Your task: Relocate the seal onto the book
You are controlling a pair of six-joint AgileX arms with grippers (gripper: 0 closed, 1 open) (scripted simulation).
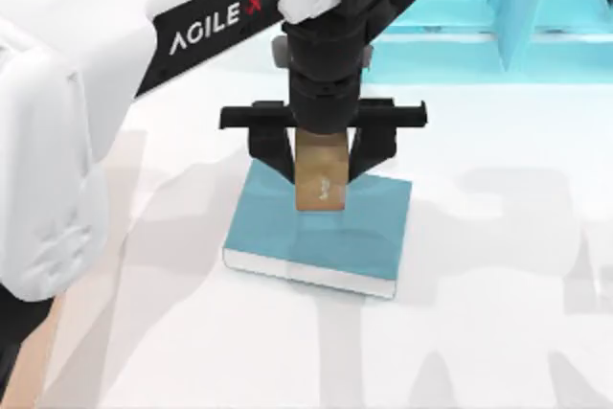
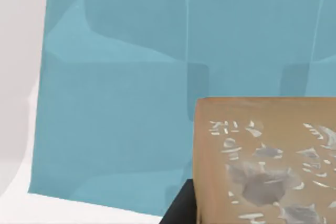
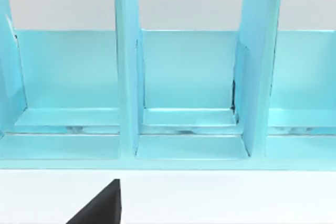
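The left hand (image 1: 323,155) clamps the blocky tan wooden seal (image 1: 321,176) over the flat teal hardback book (image 1: 287,227).

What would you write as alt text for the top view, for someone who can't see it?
The left gripper holds a tan seal upright between its fingers, over the back half of a teal-blue book lying flat on the white table. A turquoise shelf unit stands at the table's far edge, toward the right.
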